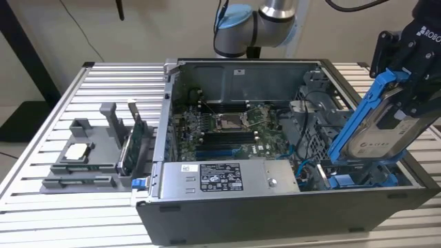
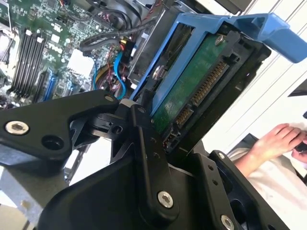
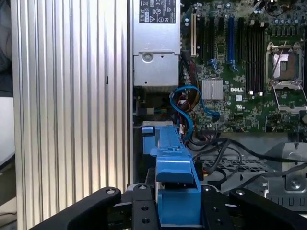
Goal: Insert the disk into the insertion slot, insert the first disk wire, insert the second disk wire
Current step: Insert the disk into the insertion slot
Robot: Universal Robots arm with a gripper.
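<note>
The disk (image 1: 376, 138), clamped tilted in the gripper (image 1: 408, 101), hangs seemingly just above the insertion slot (image 1: 358, 180).

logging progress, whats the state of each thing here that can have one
gripper: shut on the disk
disk: held tilted, lower end by the insertion slot, not seated
insertion slot: no drive seated in it yet
computer case: lying flat, side open
green circuit card: upright in the grey holder, outside the case
</note>
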